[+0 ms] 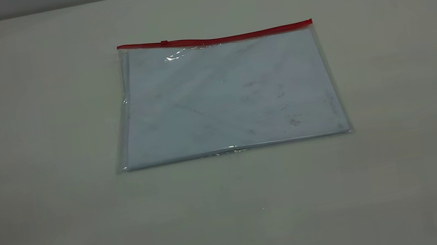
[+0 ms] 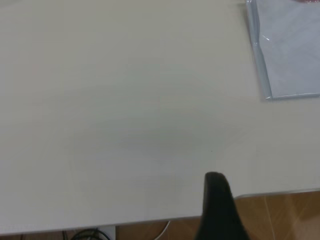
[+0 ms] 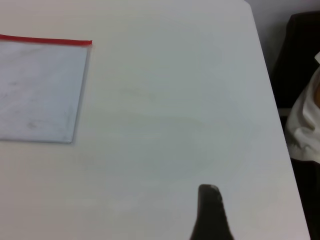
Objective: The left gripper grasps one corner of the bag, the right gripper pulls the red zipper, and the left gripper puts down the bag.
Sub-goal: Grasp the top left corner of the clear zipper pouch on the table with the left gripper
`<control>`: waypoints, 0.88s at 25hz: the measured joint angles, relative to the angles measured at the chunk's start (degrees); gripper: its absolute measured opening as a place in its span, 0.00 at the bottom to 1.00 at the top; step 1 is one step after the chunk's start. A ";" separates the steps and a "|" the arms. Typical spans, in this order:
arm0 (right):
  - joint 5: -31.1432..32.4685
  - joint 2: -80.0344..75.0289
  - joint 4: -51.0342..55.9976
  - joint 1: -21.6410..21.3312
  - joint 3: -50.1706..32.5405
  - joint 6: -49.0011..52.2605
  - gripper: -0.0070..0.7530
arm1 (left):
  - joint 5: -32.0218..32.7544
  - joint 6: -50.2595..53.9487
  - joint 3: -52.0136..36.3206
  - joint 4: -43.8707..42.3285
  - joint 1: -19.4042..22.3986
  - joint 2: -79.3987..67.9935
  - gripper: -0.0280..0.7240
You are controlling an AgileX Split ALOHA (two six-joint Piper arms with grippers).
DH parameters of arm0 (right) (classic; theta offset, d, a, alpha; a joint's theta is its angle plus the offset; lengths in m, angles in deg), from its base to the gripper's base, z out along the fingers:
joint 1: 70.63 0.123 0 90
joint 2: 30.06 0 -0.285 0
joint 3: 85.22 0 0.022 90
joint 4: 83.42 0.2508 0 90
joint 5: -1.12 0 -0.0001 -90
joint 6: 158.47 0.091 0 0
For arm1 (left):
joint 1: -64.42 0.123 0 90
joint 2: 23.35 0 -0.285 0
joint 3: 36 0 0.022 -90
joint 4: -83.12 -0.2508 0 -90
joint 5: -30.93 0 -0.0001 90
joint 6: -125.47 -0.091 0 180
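Okay, status at this moment:
bag: flat on the tabletop, mid-scene, untouched; long axis runs left-right in the exterior view.
zipper: red strip along the far long edge; slider sits near its left end.
contents: pale bluish-white sheet inside, fills nearly the whole pouch; faint dark smudges show.
left tool: only one dark finger shows in its wrist view, over the tabletop's near edge; open or closed, cannot tell.
right tool: same story, one dark finger over bare tabletop; state cannot tell.
exterior view: neither arm in shot, so both look pulled back and well apart from the bag.
key relation: the left wrist view catches only the bag's left end, the right wrist view its right end with the red corner. Left red corner looks like the natural target for the left tool, since the slider is close to it.
stage (judgement): nothing started; grasp comes first.
risk (judgement): corner lies flush on the tabletop, thin plastic, hard to pinch.
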 joint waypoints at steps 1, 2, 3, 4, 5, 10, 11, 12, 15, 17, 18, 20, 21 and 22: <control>0.00 0.00 0.12 0.00 0.00 0.00 0.76 | 0.00 0.00 0.00 0.00 0.00 0.00 0.79; 0.00 0.00 0.36 0.00 0.00 0.00 0.76 | 0.00 0.09 0.00 0.00 0.00 0.00 0.79; 0.00 0.00 0.48 0.00 0.00 0.00 0.76 | 0.00 0.48 0.10 0.00 0.00 -0.29 0.79; 0.00 0.00 0.54 0.00 0.00 0.00 0.76 | -0.30 1.28 0.49 0.00 0.00 -0.98 0.79; 0.00 0.00 0.61 0.00 0.00 0.00 0.76 | -1.13 1.72 1.08 0.00 0.00 -2.18 0.79; 0.00 0.00 2.75 0.00 0.00 0.41 0.76 | -5.04 2.33 7.41 0.00 0.00 -13.98 0.79; 0.00 0.00 3.14 0.00 0.00 0.40 0.76 | -5.77 2.33 8.46 0.00 0.00 -17.33 0.79; 0.00 0.00 3.51 0.00 0.00 0.40 0.76 | -7.16 2.35 9.14 0.00 0.00 -20.77 0.79; 0.00 0.00 3.98 0.00 0.00 0.40 0.76 | -13.50 2.35 10.90 0.88 0.00 -30.64 0.79; 0.05 0.00 5.04 0.00 0.23 0.40 0.76 | -18.87 2.50 12.14 2.35 0.00 -37.17 0.79; 0.13 -0.06 5.45 0.00 0.71 0.35 0.76 | -20.98 2.77 13.00 3.17 0.00 -40.75 0.79; 0.19 -1.67 5.63 0.00 2.97 0.30 0.76 | -25.60 3.01 14.87 4.69 0.00 -47.37 0.79; 0.19 -3.53 5.78 0.00 4.12 0.26 0.76 | -27.53 3.02 15.88 5.18 0.00 -50.99 0.79; 0.12 -5.89 5.82 0.00 5.52 0.23 0.76 | -30.34 3.07 16.65 5.44 0.00 -54.58 0.79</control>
